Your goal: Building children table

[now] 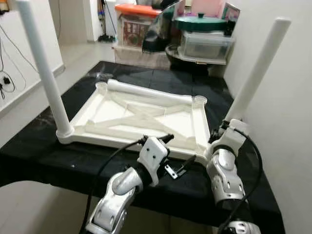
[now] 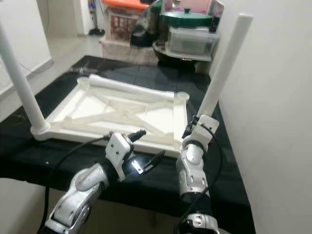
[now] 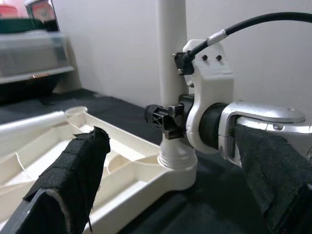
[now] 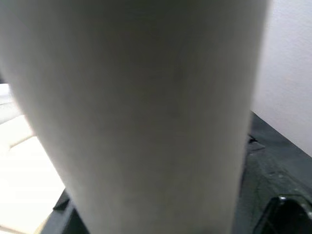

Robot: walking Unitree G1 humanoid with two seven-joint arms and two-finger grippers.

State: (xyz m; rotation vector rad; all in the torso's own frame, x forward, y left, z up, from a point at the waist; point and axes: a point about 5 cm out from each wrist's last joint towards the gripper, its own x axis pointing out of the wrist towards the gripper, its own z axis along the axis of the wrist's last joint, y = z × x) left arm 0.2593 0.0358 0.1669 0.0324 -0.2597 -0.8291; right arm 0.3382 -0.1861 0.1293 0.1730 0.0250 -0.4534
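Right gripper (image 1: 220,132) clamps the near-right leg (image 1: 255,73) at its socket; press straight down, keeping it upright. Left gripper (image 1: 181,162) hovers open beside the tabletop (image 1: 141,119).

you see a black, faintly marbled table (image 1: 44,141) beside a white wall. lying flat on it, underside up, is the white tabletop (image 1: 146,117), with a loose white leg (image 1: 146,91) resting along its far edge.

Soft indoor light, right wrist view blurred
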